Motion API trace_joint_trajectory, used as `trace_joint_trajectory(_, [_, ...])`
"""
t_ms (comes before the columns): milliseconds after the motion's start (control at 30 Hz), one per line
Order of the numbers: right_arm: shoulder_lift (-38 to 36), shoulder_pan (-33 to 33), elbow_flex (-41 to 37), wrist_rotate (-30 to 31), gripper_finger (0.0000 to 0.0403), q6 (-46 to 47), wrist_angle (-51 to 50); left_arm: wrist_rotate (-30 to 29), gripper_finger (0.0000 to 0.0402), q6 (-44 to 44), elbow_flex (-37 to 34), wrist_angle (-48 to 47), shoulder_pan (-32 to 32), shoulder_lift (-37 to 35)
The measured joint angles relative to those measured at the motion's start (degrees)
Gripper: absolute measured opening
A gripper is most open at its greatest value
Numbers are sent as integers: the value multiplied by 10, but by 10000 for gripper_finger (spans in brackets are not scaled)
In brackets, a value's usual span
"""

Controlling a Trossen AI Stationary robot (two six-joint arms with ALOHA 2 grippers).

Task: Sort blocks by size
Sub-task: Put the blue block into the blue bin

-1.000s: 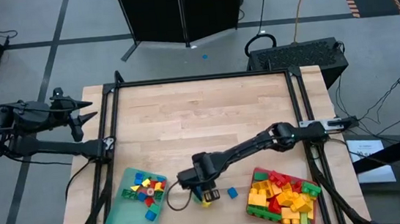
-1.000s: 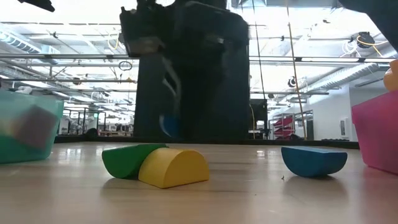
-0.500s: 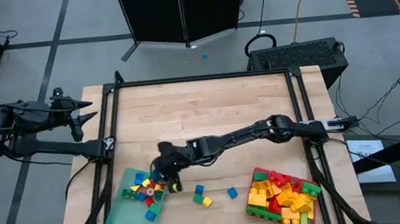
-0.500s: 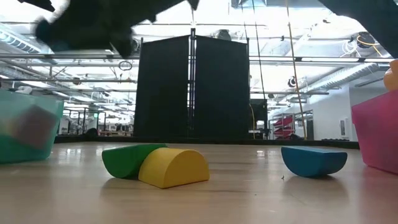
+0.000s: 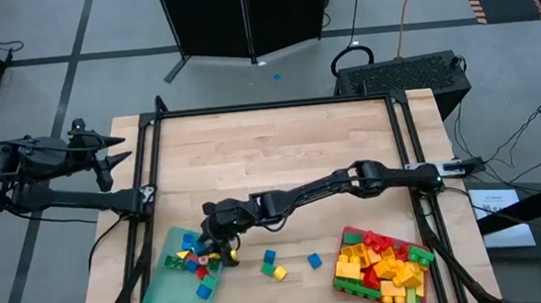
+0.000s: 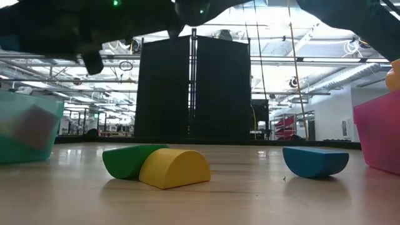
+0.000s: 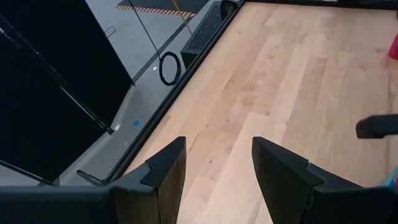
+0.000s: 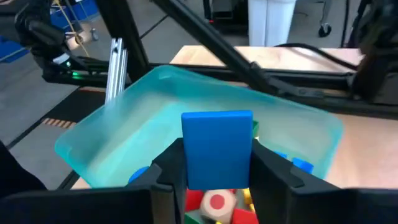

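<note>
no readable text, labels or signs

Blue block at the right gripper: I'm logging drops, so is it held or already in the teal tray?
Held: the blue block sits between the right gripper's fingers, above the teal tray.

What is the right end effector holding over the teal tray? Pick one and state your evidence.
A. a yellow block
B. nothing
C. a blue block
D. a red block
C: in the right wrist view a blue block sits clamped between the right end effector fingers, above the teal tray; the high view shows that end effector at the tray's edge.
</note>
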Motion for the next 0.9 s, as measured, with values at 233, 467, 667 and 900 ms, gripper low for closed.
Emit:
trace_joint_trajectory(233, [14,2,0,-1,167,8,18,0,187,-13,0,0,0,0])
trace_joint_trajectory(467, [14,2,0,2,225,-15,9,3,187,-14,0,0,0,0])
trace_joint_trajectory(667, [2,2,0,2,243,26,-36,4,187,-15,0,0,0,0])
trace_joint_trajectory(900, [-90,-6,2,5,240,194,-325,5,187,-14,0,0,0,0])
